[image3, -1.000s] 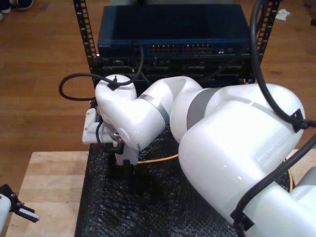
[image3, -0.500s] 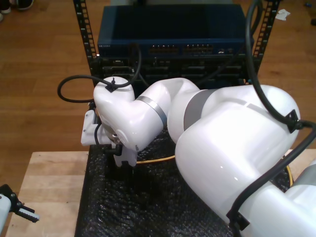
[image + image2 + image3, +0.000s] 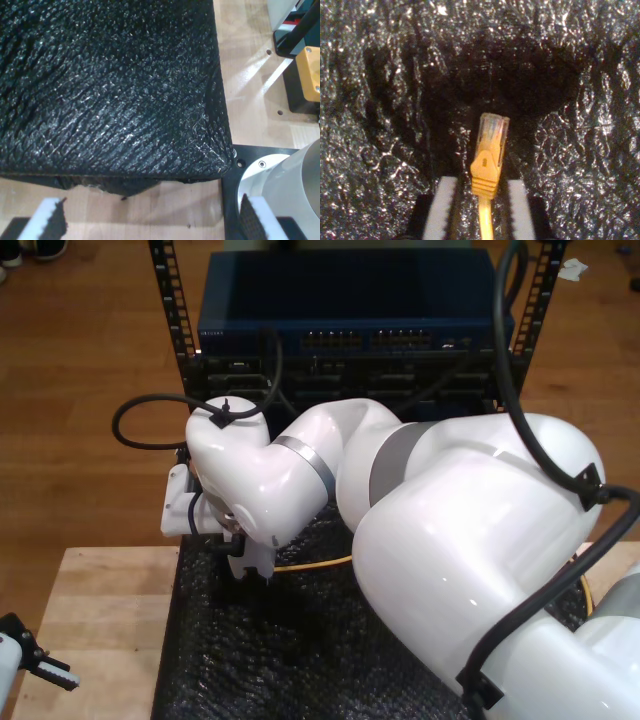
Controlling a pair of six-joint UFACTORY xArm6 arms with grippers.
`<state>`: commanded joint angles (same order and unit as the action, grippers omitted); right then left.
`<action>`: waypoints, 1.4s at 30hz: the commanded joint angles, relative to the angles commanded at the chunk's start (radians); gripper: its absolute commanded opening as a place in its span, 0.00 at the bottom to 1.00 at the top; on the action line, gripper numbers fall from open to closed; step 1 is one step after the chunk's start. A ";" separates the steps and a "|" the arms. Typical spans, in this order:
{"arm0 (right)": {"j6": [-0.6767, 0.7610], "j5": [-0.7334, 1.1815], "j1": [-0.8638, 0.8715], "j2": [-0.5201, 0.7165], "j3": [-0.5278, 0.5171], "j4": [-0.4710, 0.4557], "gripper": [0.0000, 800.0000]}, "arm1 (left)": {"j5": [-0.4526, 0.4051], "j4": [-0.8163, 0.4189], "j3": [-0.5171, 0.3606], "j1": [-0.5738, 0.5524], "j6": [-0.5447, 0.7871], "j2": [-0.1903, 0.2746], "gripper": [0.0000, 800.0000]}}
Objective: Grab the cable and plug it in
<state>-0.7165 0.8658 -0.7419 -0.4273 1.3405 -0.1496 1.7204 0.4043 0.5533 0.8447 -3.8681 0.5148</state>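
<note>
Reaching low across the black bubble-wrap mat point(image 3: 210, 660), the big white arm folds at its elbow and points my second gripper point(image 3: 481, 210) straight down, near the mat's far edge toward the exterior view's left. Between its two white ribbed fingers point(image 3: 440, 207) runs the cable point(image 3: 485, 175), yellow-orange, its clear plug sticking out past the fingertips just above the mat. The fingers flank the cable's boot closely, though I cannot tell whether they actually pinch it. In the exterior view the cable trails off rightward under the arm. My first gripper point(image 3: 150, 225) hangs spread wide over the mat's corner and the wooden table point(image 3: 250, 75). Behind the mat stands a rack point(image 3: 350, 340) holding a blue network switch.
</note>
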 joint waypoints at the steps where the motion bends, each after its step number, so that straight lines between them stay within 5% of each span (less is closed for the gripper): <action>1: 0.000 -0.006 0.000 0.000 -0.002 0.000 0.23 | 0.000 -0.002 0.000 0.000 0.000 0.000 1.00; 14: -0.003 -0.012 0.002 -0.003 -0.005 -0.002 0.01 | 0.000 -0.002 -0.002 0.000 0.000 0.000 1.00; 36: -0.209 0.077 0.038 0.124 -0.014 0.023 0.00 | 0.069 0.092 0.011 -0.005 -0.005 -0.031 1.00; 42: -0.341 0.183 0.101 0.176 -0.009 0.219 0.00 | 0.071 0.094 0.017 -0.029 -0.032 -0.031 1.00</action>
<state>-1.0572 1.0483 -0.6406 -0.2509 1.3312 0.0698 1.7910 0.4979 0.5702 0.8155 -3.9003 0.4841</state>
